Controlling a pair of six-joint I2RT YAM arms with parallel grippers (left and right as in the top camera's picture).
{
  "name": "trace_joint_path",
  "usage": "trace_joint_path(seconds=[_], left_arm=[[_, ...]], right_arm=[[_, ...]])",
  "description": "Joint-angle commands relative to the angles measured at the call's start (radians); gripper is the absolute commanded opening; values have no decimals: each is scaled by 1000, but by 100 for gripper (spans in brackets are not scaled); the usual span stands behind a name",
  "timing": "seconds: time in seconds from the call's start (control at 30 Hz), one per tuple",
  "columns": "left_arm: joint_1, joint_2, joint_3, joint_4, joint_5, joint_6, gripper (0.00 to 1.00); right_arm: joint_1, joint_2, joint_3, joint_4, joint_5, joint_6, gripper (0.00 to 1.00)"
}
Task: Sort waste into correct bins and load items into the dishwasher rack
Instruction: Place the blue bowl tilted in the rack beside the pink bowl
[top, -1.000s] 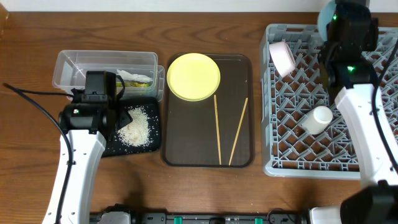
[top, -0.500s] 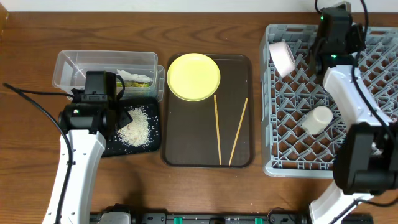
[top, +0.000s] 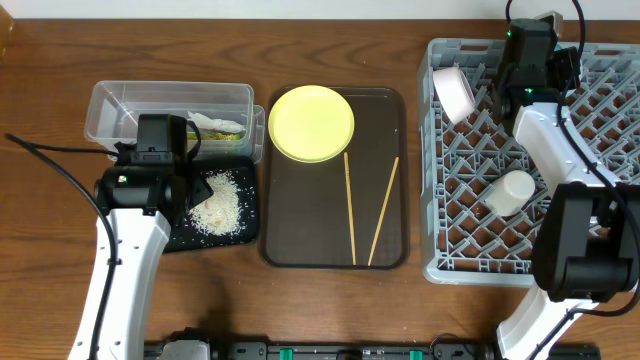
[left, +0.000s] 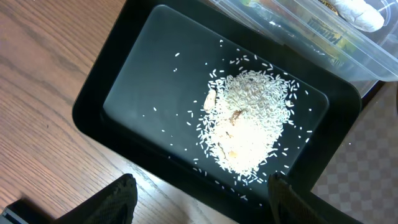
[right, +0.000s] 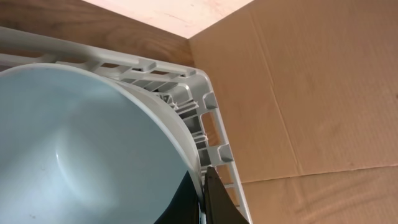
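Observation:
My right gripper (right: 205, 180) is shut on the rim of the light blue bowl (right: 81, 143), at the far corner of the grey dishwasher rack (right: 205, 106). In the overhead view this gripper (top: 532, 48) hides the bowl. The rack (top: 470, 240) holds a pinkish-white bowl (top: 454, 93) and a pale cup (top: 508, 192). The yellow plate (top: 311, 123) and two chopsticks (top: 350, 208) lie on the brown serving tray (top: 300, 240). My left gripper (left: 202, 196) is open and empty over the black tray (left: 137, 87) with rice (left: 249, 130). The clear tub (left: 348, 50) holds the wrapper (left: 323, 40) and white paper (left: 360, 15).
The clear tub (top: 110, 105) stands behind the black tray (top: 250, 215), left of the serving tray. Brown cardboard (right: 311, 93) lies just beyond the rack's far corner. Bare wooden table (top: 300, 300) runs along the front.
My right gripper has gone down with the blue bowl towards the rack's far edge. The left arm has not moved.

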Motion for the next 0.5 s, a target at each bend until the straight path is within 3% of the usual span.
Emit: trace_joint_path(seconds=[0.0, 0.33, 0.47], left_arm=[[4, -4, 7, -3, -15, -13, 70], [4, -4, 7, -3, -15, -13, 70], [4, -4, 7, -3, -15, -13, 70]], right_arm=[[30, 39, 8, -1, 26, 34, 1], [82, 58, 7, -26, 29, 68, 1], [105, 58, 7, -108, 29, 121, 1]])
